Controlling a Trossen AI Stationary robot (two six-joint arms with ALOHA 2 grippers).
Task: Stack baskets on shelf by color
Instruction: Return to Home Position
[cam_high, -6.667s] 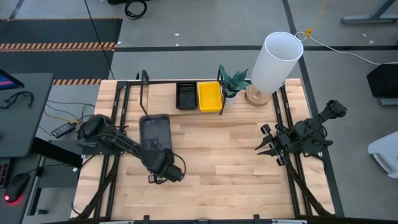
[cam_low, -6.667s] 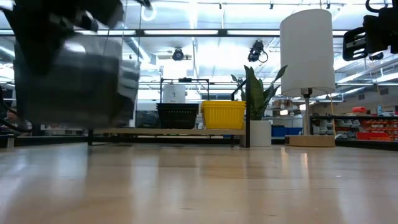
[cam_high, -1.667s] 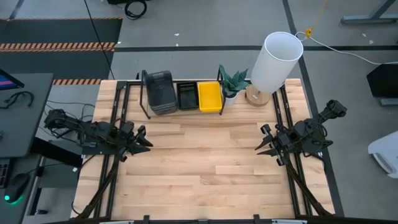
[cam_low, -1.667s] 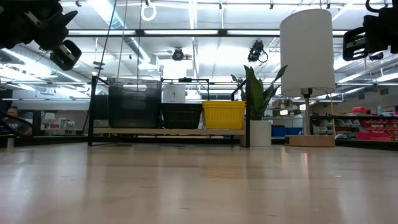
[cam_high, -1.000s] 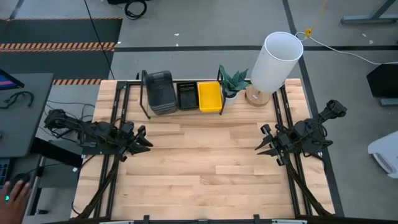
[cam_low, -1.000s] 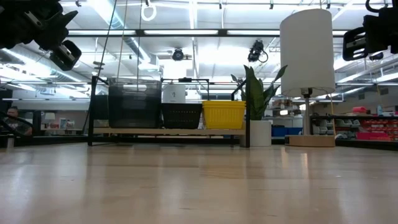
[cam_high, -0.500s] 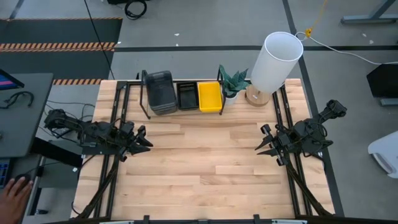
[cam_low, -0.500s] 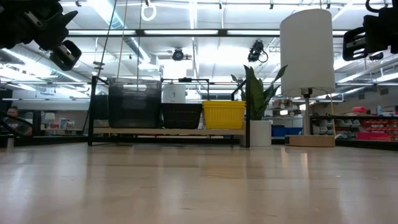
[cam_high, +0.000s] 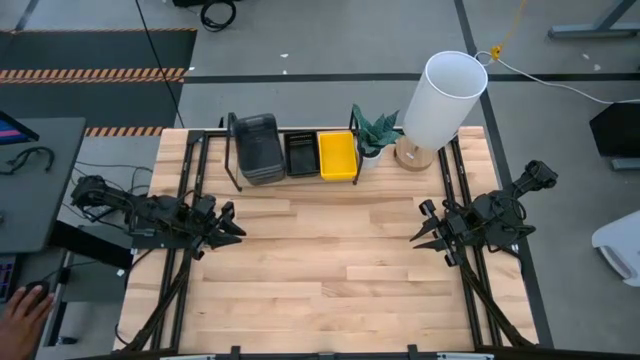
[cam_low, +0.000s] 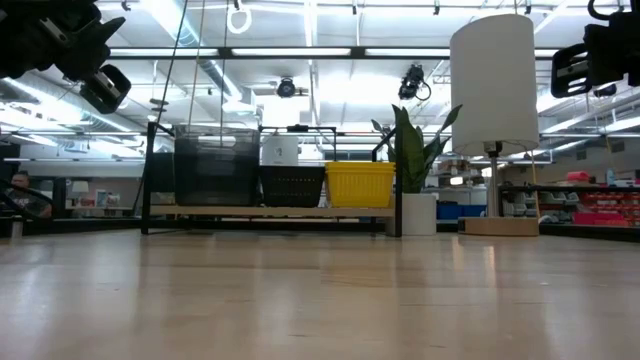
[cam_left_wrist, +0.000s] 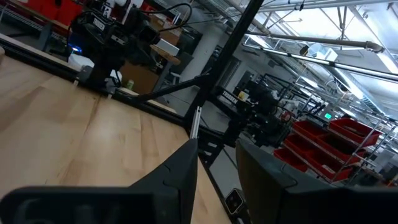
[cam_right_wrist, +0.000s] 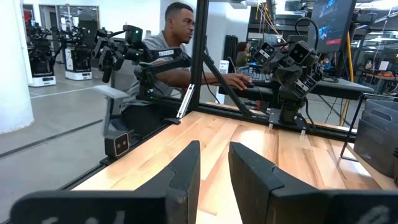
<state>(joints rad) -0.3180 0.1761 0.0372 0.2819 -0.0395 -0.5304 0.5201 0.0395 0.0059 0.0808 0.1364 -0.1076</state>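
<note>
I am looking across the wooden tabletop (cam_high: 330, 280) from its near edge. Both arms are hanging at mid-depth, one over each side edge. The left gripper (cam_high: 232, 224) is sitting by the left edge and pointing inward. It is gripping nothing, and through its wrist camera I am seeing its fingers (cam_left_wrist: 177, 177) standing a modest gap apart. The right gripper (cam_high: 420, 226) is mirroring it by the right edge. It is also carrying nothing, and its fingers (cam_right_wrist: 183, 177) are parted by a similar gap.

Past them, the shelf (cam_low: 270, 211) is running along the tabletop's far edge, left of centre. The baskets are sitting on it in three groups by colour, side by side:
- The grey baskets (cam_high: 250, 148) are at the left end, standing taller and reaching nearer to me than the others.
- The black baskets (cam_high: 300, 153) are in the middle.
- The yellow baskets (cam_high: 337, 155) are at the right end.

Just beside the shelf's right end a potted plant (cam_high: 375, 130) is standing. Beyond it, a lamp (cam_high: 445, 95) with a white shade is standing toward the far right corner.

A pale strip of lettering (cam_right_wrist: 166, 53) is showing on the left arm, too small for me to read. Off the table, a person (cam_right_wrist: 168, 37) is sitting at a desk beyond the left edge. A hand (cam_high: 22, 308) is resting off the near left corner. Red bins (cam_left_wrist: 348, 140) are lining racks in the room behind.
</note>
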